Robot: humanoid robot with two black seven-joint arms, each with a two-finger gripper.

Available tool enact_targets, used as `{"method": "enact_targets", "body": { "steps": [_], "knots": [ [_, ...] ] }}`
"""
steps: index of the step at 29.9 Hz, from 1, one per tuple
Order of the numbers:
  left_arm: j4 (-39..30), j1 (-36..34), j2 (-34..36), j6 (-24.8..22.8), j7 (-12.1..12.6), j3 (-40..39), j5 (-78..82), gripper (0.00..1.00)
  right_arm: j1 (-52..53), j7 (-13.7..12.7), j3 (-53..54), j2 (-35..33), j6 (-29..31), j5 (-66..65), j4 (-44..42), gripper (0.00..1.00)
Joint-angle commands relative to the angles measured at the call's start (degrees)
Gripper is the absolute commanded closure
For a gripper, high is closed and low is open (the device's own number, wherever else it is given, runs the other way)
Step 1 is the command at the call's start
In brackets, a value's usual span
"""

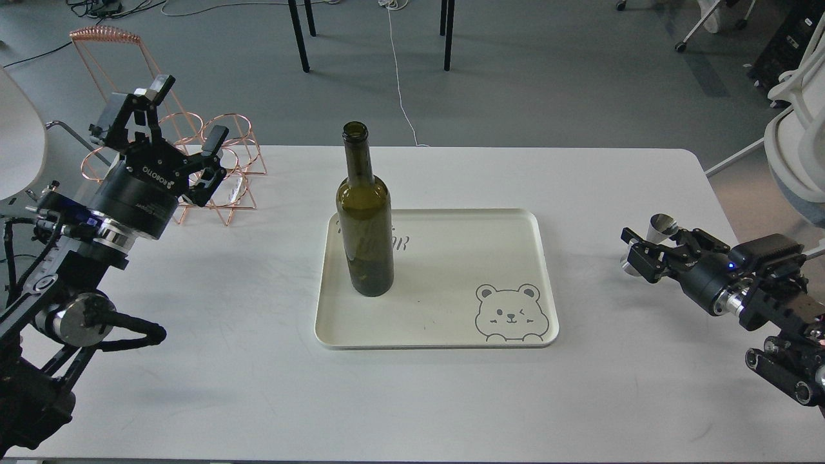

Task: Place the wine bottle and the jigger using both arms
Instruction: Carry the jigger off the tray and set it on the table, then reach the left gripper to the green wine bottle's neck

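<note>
One jigger [659, 240] clamped in right gripper [646, 252], left gripper [187, 138] spread, empty, wine bottle [365, 219] between

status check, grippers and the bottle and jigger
Left gripper open, empty, by copper wire rack. Right gripper closed on jigger. Wine bottle upright on cream tray. Nothing blocking.

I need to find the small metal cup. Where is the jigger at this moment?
In the head view the jigger is far right, on the table inside its right edge, between the fingers of the right pincer, well right of the cream tray.
</note>
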Motion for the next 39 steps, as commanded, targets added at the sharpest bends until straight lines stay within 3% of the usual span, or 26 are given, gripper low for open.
{"method": "enact_targets", "body": {
  "steps": [1, 8, 11, 14, 17, 24, 27, 31, 39],
  "knots": [
    [-0.99, 0.06, 0.3, -0.01, 0.0, 0.09, 0.0, 0.02, -0.49, -0.01, -4.12, -6.48, 0.0, 0.65, 4.63, 0.07],
    [-1.35, 0.06, 2.49, -0.01, -0.87, 0.09, 0.0, 0.02, -0.67, -0.01, -8.27, -22.91, 0.0, 4.67, 20.01, 0.06],
    [-2.49, 0.06, 4.77, 0.08, -4.53, 0.36, 1.22, 0.02, -0.58, -0.01, -7.22, -28.63, 0.0, 17.29, 29.67, 0.05],
    [-3.8, 0.15, 7.32, -0.01, -4.53, 0.44, 6.48, 0.02, 1.08, -0.01, -5.38, -31.8, 0.0, 35.21, 38.9, 0.04],
    [-7.83, 0.5, 9.96, -0.01, -4.53, 0.44, 14.73, 0.02, 3.11, -0.01, 0.06, -31.64, 1.35, 50.78, 43.14, 0.03],
    [-18.47, 0.42, 14.62, 0.08, -4.53, 0.36, 46.17, 0.02, 4.96, -0.01, 10.18, -25.85, 21.21, 81.64, 43.15, 0.03],
    [-20.33, -0.46, 15.24, 0.17, -4.53, 0.53, 62.51, 0.02, 4.78, -0.01, 11.51, -23.56, 21.93, 89.31, 43.24, 0.03],
    [-20.42, -3.97, 14.8, 0.43, -4.53, 1.06, 80.91, 0.02, 4.87, -0.01, 11.51, -19.69, 21.32, 89.94, 43.15, 0.03],
    [-18.23, -11.0, 14.36, 0.61, -4.53, 6.67, 84.28, 0.02, 4.43, -0.01, 11.42, -18.54, 21.05, 89.94, 43.06, 0.03]
  ]
}}
